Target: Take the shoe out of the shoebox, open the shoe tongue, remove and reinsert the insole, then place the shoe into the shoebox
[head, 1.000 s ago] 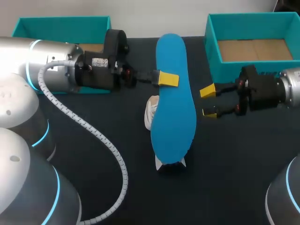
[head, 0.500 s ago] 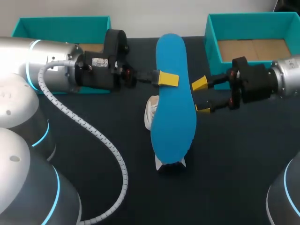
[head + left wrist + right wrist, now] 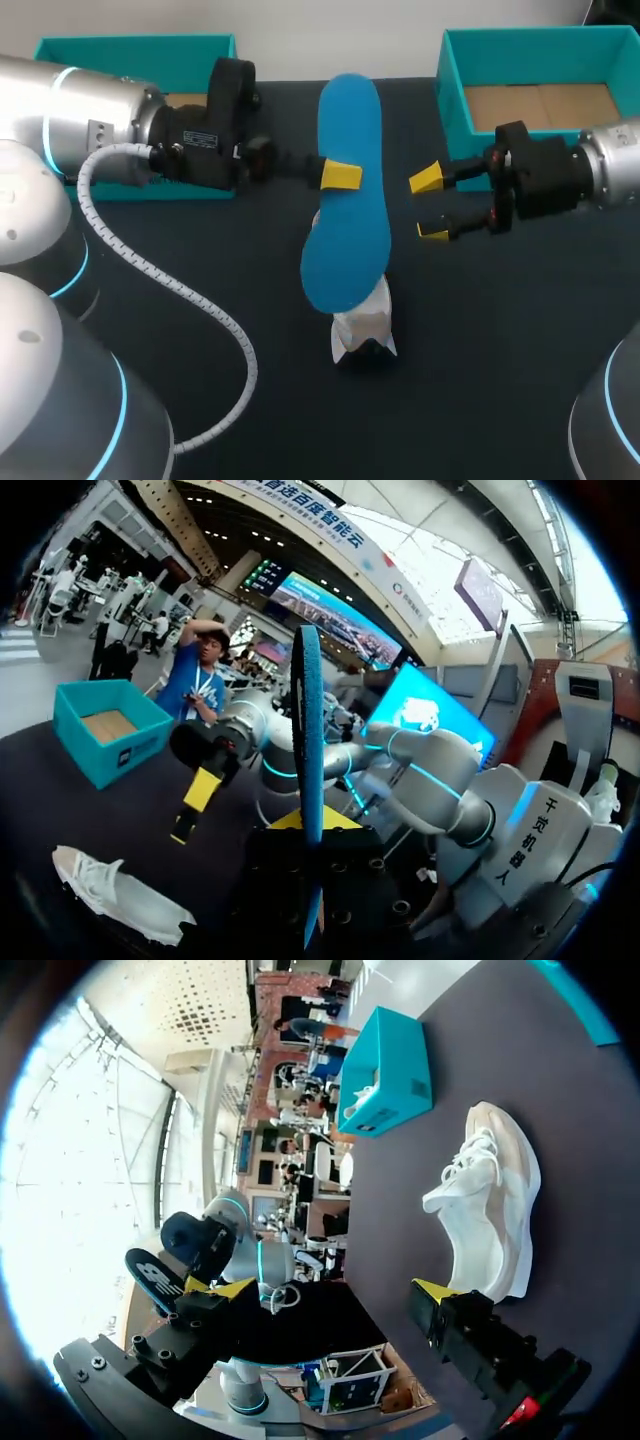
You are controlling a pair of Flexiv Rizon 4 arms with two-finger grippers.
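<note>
My left gripper (image 3: 340, 175) is shut on the edge of a long blue insole (image 3: 347, 215) and holds it in the air over the middle of the table. Partly under the insole, a white shoe (image 3: 362, 322) stands upright on the dark table. In the left wrist view the insole (image 3: 308, 720) stands edge-on between my fingers, the shoe (image 3: 120, 895) lying below and to one side. My right gripper (image 3: 430, 205) stands open just right of the insole without touching it. The right wrist view shows the shoe (image 3: 490, 1195) ahead of the open right gripper (image 3: 330, 1290).
An open teal box (image 3: 455, 90) with a cardboard floor stands at the back right, close behind my right arm. Another teal box (image 3: 130, 48) sits at the back left, partly hidden by my left arm. A ribbed cable (image 3: 170, 275) hangs from the left arm.
The left gripper swung the insole left and tilted it, uncovering more of the shoe. The right gripper moved left and farther back toward the insole, then stayed still, still open.
</note>
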